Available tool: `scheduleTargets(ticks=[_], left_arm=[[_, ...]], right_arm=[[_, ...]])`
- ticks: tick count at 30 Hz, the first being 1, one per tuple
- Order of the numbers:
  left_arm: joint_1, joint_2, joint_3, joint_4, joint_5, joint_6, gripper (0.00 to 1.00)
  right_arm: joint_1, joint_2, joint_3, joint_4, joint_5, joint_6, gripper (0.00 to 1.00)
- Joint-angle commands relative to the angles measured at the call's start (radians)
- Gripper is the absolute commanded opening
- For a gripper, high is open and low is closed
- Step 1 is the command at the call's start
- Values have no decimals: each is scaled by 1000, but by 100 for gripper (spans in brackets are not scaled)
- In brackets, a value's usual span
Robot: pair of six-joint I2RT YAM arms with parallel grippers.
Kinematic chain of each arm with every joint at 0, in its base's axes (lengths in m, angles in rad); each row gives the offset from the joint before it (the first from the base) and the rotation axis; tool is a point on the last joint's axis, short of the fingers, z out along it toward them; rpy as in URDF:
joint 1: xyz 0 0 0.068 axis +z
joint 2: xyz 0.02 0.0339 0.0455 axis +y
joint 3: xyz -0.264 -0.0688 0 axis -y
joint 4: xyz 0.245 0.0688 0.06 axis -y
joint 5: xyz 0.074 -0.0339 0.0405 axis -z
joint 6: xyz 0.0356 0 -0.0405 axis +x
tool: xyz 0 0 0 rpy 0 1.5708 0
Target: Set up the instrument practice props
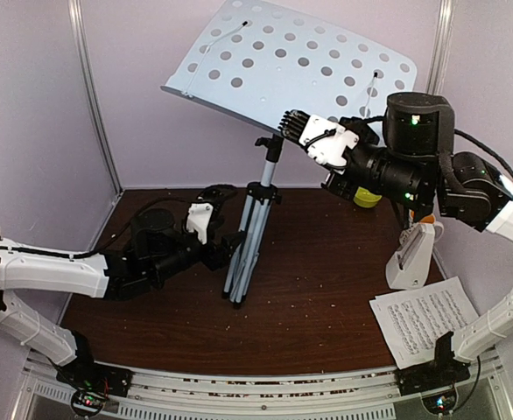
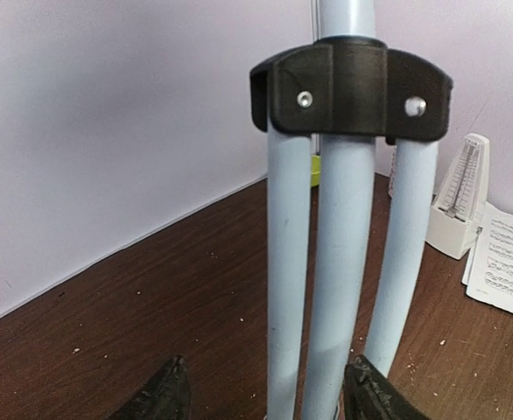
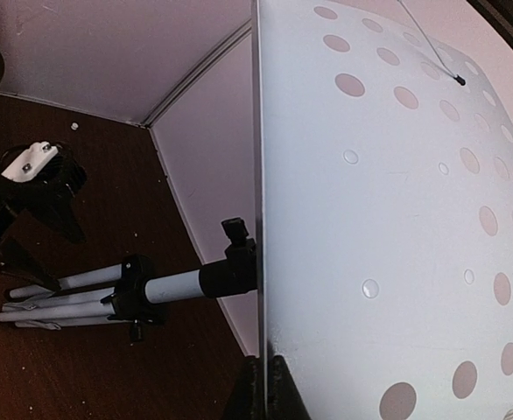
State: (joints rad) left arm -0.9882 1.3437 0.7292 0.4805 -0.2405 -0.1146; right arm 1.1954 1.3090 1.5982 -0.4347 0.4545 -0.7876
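left end effector (image 2: 265, 398) open astride tripod legs (image 2: 340, 262) | right end effector (image 3: 265, 389) pinching perforated panel (image 3: 397, 201) edge | likely top-heavy, slick tubing: grip low

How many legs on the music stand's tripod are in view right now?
3, on the music stand. Left wrist view, side by side under its black collar: left leg, centre pole, right leg, folded close. The third leg seems hidden there.

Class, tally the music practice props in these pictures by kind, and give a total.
Music stand: 1
Metronome: 1
Sheet-music pile: 1 (pages overlap too much to count)
Total: 3
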Motion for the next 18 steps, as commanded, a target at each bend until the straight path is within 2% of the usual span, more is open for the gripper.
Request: scheduleTargets(ticks=[1, 5, 18], left_arm=[[0, 36, 42, 11, -88, -24, 59], [0, 59, 76, -25, -153, -21, 57], [-5, 158, 217, -125, -202, 60, 48]], right_arm=[[17, -60, 92, 380, 61, -48, 0], [26, -61, 97, 383, 61, -54, 0], [45, -42, 111, 386, 53, -61, 0]])
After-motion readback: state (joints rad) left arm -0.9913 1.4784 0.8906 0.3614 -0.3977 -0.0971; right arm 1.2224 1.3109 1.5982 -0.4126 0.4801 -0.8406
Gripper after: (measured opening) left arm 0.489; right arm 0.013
